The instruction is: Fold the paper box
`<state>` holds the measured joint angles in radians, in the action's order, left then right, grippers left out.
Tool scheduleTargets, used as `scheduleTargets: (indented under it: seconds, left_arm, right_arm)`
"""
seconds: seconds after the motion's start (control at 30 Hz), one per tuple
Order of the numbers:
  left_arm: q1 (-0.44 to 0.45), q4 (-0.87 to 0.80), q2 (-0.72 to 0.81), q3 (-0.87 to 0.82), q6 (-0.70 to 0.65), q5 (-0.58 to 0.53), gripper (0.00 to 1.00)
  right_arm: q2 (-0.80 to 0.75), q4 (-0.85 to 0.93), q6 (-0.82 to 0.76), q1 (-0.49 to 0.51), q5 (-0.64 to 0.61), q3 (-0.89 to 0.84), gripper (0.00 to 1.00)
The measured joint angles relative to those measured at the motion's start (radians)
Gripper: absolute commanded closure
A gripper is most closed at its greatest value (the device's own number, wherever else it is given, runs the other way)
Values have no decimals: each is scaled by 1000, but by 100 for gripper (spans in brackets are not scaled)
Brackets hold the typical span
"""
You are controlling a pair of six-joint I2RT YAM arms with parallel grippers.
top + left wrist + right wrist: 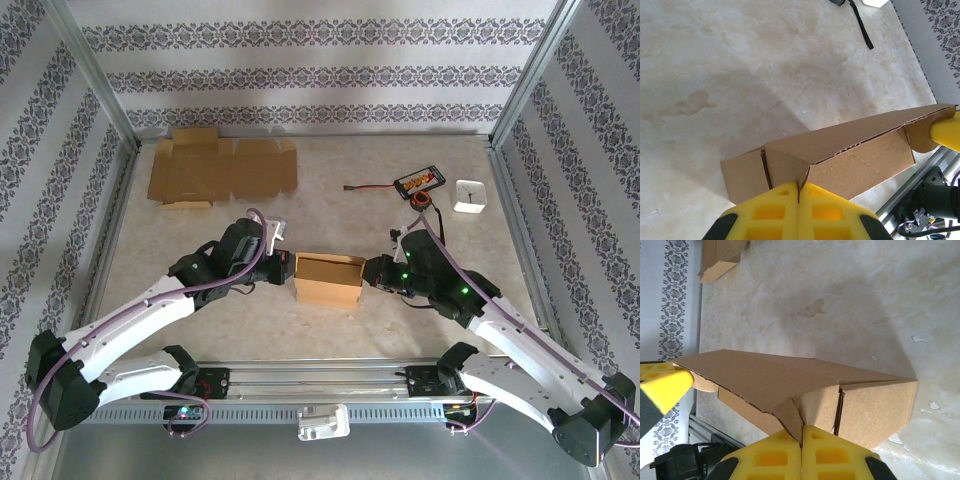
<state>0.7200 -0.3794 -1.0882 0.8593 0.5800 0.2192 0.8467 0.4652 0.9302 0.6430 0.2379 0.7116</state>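
A small brown paper box [329, 280] stands half folded at the middle of the table, between the two arms. My left gripper [288, 270] is at its left end, shut on a cardboard flap [790, 172] pinched between the yellow fingers [775, 212]. My right gripper [372, 272] is at the right end, shut on the flap there [795, 420] between its yellow fingers [835, 457]. In the left wrist view the box [855, 150] stretches away to the right gripper's yellow finger [946, 134]. The right wrist view has the box [790, 382] reaching the left gripper's finger [665, 385].
A flat unfolded cardboard blank [220, 168] lies at the back left. At the back right are a black device with a cable [418, 183] and a small white box [469, 196]. Metal frame posts and patterned walls enclose the table [400, 330].
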Motion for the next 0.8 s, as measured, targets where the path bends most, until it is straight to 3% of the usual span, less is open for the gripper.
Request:
scheduleTargets:
  seconds: [0.3, 0.8]
  left_arm:
    - [0, 0, 0, 0, 0, 0, 100]
    - [12, 2, 0, 0, 0, 3, 100]
  right_arm:
    - [-62, -82, 42, 0, 11, -81, 95]
    - [-91, -62, -11, 0, -3, -93, 95]
